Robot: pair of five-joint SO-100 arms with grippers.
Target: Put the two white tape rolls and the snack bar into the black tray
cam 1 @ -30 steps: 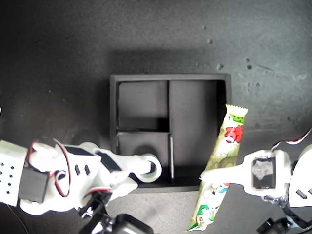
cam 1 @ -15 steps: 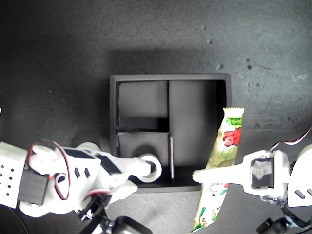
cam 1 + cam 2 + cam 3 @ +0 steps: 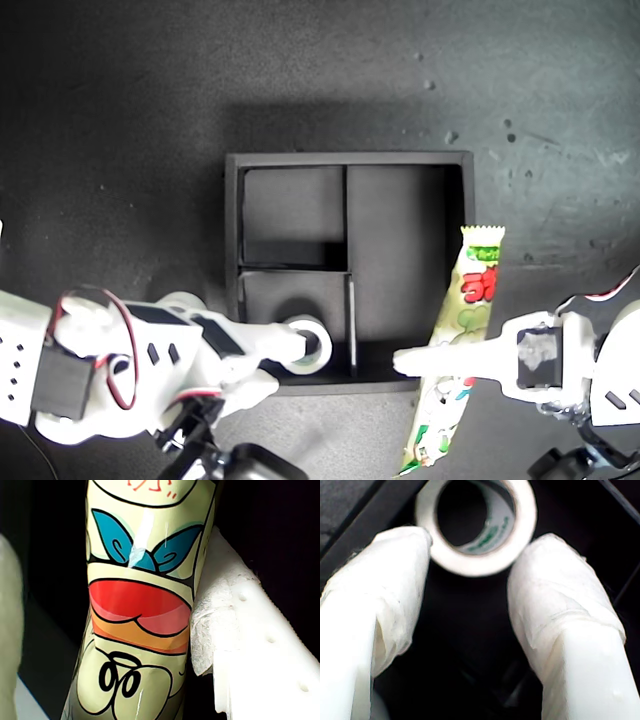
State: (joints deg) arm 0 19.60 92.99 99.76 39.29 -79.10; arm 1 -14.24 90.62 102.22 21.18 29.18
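The second hand [image 3: 300, 346] pinches a white tape roll [image 3: 470, 565] by its rim alone, over the small compartment at 7 o'clock in the black tray [image 3: 345, 158]. So slight a hold could let the roll slip or land on the divider. The first hand [image 3: 440, 362] clenches the snack bar [image 3: 470, 300], which crosses the tray wall at 4 o'clock. Lowered there, it would likely catch on the wall. No second roll shows.
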